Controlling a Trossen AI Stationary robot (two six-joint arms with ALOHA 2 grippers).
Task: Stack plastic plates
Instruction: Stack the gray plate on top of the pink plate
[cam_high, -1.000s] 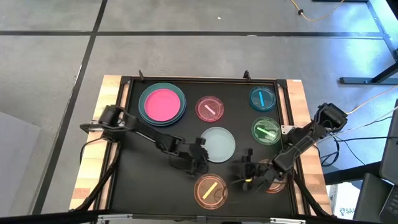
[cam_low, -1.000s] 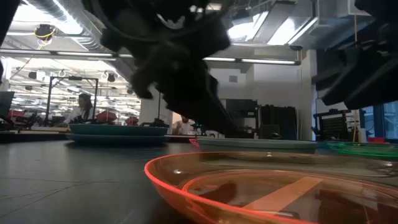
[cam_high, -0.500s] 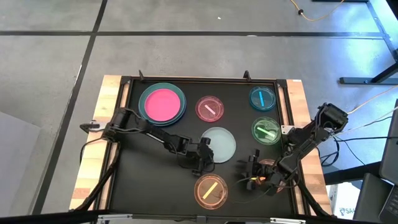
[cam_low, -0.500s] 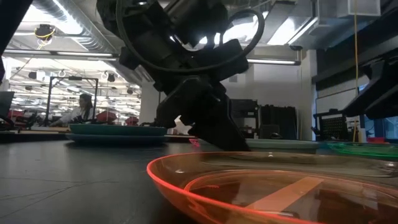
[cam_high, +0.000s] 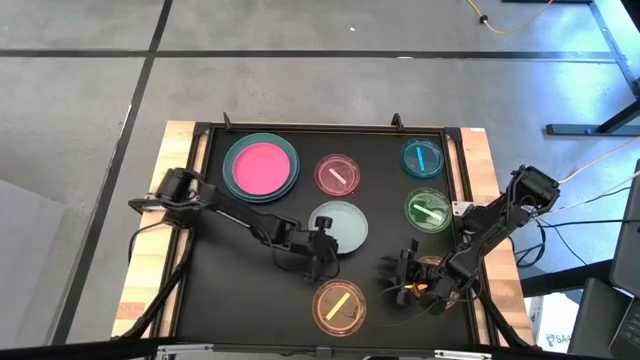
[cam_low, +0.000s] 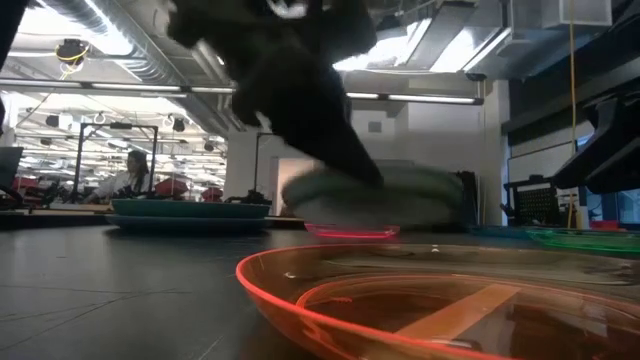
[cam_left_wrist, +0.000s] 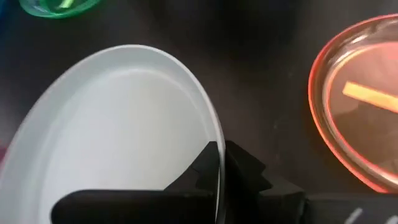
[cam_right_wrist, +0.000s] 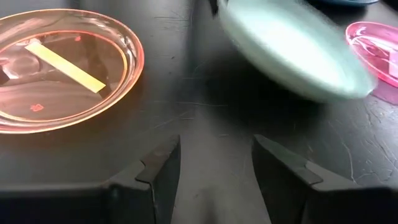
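Mint plate (cam_high: 340, 224) in left claw (cam_high: 322, 243)

No readable text, label, brand or number is found on the table in any view. Only plain bar marks are seen on the small dishes, such as the orange dish (cam_right_wrist: 62, 68), and nothing is written on them.
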